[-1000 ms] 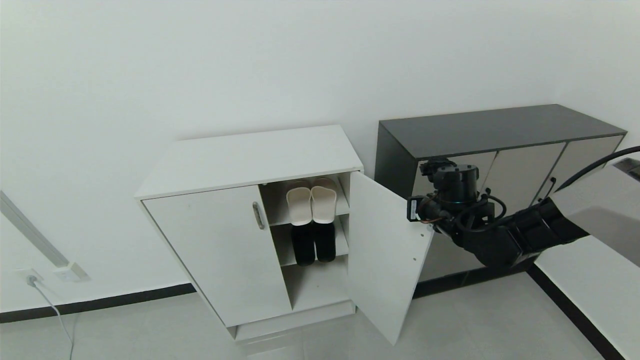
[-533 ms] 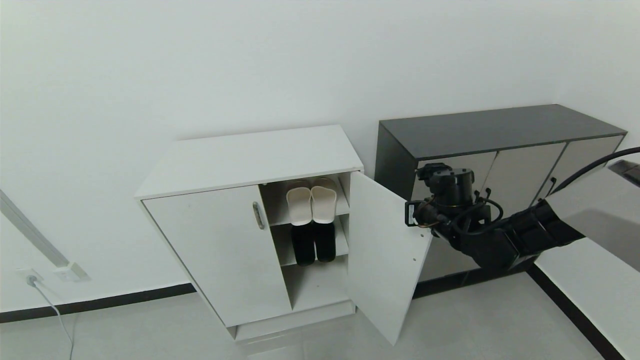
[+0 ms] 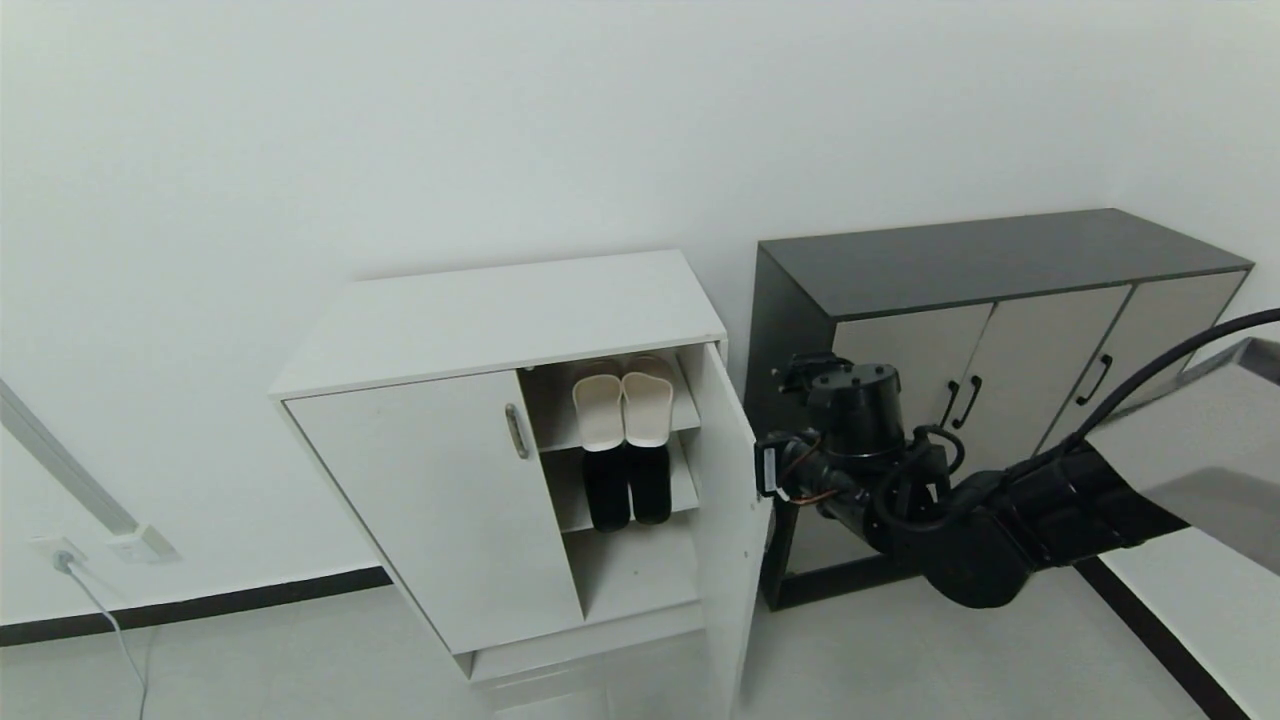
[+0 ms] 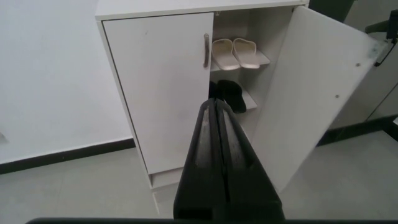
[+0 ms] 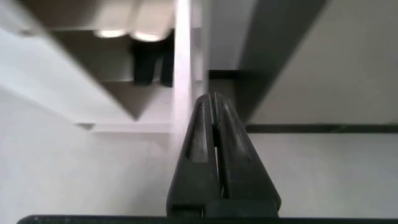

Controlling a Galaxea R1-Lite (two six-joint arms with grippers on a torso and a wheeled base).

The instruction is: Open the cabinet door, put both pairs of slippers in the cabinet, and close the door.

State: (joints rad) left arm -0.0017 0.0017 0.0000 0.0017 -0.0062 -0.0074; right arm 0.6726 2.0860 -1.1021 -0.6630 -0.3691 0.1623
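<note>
The white cabinet (image 3: 500, 315) has its left door shut and its right door (image 3: 730, 480) standing roughly edge-on, half open. Inside, a white pair of slippers (image 3: 622, 405) lies on the upper shelf and a black pair (image 3: 627, 490) on the shelf below. My right gripper (image 3: 770, 470) is shut, its tip against the door's outer face near the free edge. In the right wrist view the shut fingers (image 5: 214, 99) point along the door's edge (image 5: 182, 62). My left gripper (image 4: 216, 102) is shut on nothing, held back in front of the cabinet, facing the white slippers (image 4: 236, 53) and black slippers (image 4: 231, 93).
A dark cabinet (image 3: 980, 250) with grey doors stands just right of the white one, close behind my right arm. A wall socket with a cable (image 3: 60, 555) is at the lower left. A white counter (image 3: 1200, 560) runs along the right edge. Bare floor lies before the cabinet.
My right arm has moved left with its gripper against the right door, and the door has swung from wide open to about half open. The slippers have not moved.
</note>
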